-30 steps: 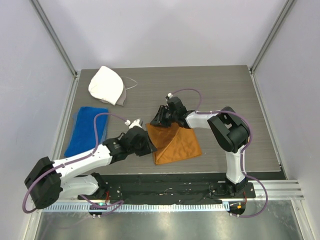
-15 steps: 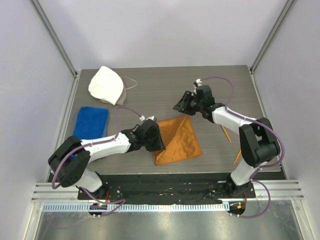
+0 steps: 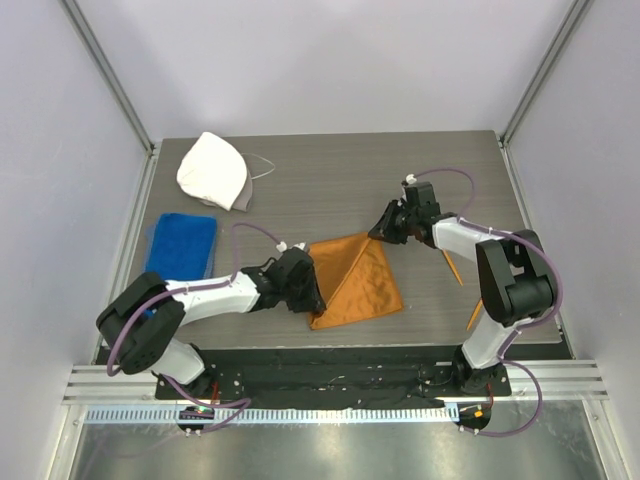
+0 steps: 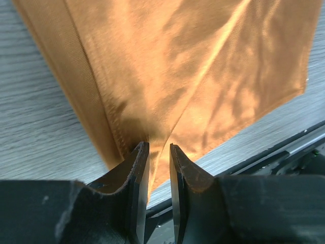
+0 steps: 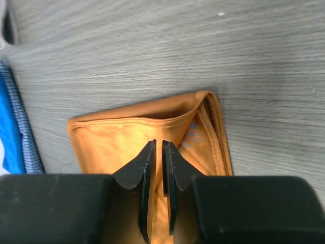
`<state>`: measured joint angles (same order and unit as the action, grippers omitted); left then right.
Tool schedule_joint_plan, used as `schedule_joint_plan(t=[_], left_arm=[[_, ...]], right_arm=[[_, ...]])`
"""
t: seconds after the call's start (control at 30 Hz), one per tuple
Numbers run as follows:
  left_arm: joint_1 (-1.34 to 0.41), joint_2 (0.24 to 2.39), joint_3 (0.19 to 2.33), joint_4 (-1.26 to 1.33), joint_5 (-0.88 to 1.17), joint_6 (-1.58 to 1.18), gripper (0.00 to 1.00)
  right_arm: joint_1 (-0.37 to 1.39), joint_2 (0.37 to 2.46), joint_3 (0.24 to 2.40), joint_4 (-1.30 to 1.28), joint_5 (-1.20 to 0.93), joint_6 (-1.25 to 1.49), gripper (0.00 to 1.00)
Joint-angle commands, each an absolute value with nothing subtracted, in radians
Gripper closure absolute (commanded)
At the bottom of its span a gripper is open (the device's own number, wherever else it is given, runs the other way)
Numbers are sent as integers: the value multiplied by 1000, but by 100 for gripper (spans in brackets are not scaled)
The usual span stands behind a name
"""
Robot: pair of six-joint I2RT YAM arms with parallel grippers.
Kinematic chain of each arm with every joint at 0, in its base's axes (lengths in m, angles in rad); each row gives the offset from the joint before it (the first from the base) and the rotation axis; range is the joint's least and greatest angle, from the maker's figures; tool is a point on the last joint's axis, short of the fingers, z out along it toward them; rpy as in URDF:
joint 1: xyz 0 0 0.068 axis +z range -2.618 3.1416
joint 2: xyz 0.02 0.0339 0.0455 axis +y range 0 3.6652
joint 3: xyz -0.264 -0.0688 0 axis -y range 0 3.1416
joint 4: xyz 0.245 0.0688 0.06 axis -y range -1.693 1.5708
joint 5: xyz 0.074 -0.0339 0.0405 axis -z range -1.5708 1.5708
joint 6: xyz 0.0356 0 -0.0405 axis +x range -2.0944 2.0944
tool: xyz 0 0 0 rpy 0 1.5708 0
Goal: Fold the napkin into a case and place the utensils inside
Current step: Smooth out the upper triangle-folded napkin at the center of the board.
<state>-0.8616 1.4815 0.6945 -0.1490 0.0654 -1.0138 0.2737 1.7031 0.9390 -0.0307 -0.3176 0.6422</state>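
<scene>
The gray table (image 3: 330, 180) holds everything. The napkin (image 3: 365, 285) is the big orange cloth, folded over, with a crease running from its far corner down to its near corner. The blue towel (image 3: 183, 247) lies well to the left of the napkin. The white cloth cap (image 3: 213, 172) sits far to the left of the napkin and farther back. The left gripper (image 4: 157, 148) is at the napkin's near left edge, its fingers partly open around the cloth. The right gripper (image 5: 158, 145) is at the napkin's far corner, its fingers squeezing the cloth there. The utensils (image 3: 452, 268), thin and orange, lie to the right of the napkin, partly hidden by the right arm (image 3: 505, 275)
</scene>
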Motion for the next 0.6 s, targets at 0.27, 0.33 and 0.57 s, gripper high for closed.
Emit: schedule_joint_plan(t=[0.27, 0.33, 0.57], left_arm=[[-859, 1431, 652, -109, 71, -1026, 73], [-861, 1430, 646, -106, 74, -1026, 73], [-864, 1407, 624, -117, 68, -1022, 73]], right_arm=[[268, 1827, 1014, 45, -304, 592, 82], [267, 1839, 1022, 37, -299, 581, 81], [267, 1839, 1058, 6, -288, 545, 73]])
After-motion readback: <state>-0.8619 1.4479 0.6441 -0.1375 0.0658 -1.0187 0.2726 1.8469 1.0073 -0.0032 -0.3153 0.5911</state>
